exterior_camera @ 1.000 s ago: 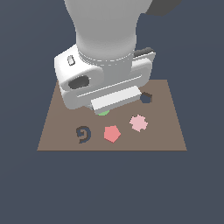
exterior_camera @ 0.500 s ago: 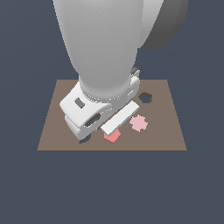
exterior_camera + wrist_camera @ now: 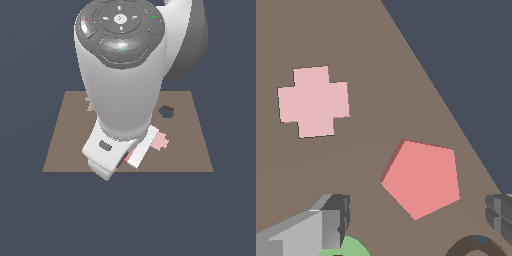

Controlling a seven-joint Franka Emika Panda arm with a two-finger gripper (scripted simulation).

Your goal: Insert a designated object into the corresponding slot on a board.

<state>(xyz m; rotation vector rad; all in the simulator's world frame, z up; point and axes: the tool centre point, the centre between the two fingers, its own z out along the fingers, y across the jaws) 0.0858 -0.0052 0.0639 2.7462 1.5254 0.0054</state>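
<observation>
The small flat coral-red pentagon block (image 3: 422, 179) lies flat on the large brown rectangular board (image 3: 356, 45), near the board's edge, and the wrist view puts it between the two grey fingers (image 3: 331, 220) of the gripper (image 3: 416, 217), which stand wide apart and hold nothing. One finger shows in full and the other only as a tip at the frame's border, with the block somewhat ahead of the line joining them, so I judge the grasp calls for the gripper to centre over the block before closing. The pentagon has no real long axis. The wrist view also shows a pale pink cross-shaped piece (image 3: 313, 101) well apart from the block, a green ring (image 3: 348, 248) by one finger, and a dark curved shape (image 3: 471, 246). The exterior view hides most of this behind the arm, leaving a red sliver (image 3: 132, 158), but it alone shows the dark navy pentagonal slot (image 3: 166, 111), farther back on the board.
</observation>
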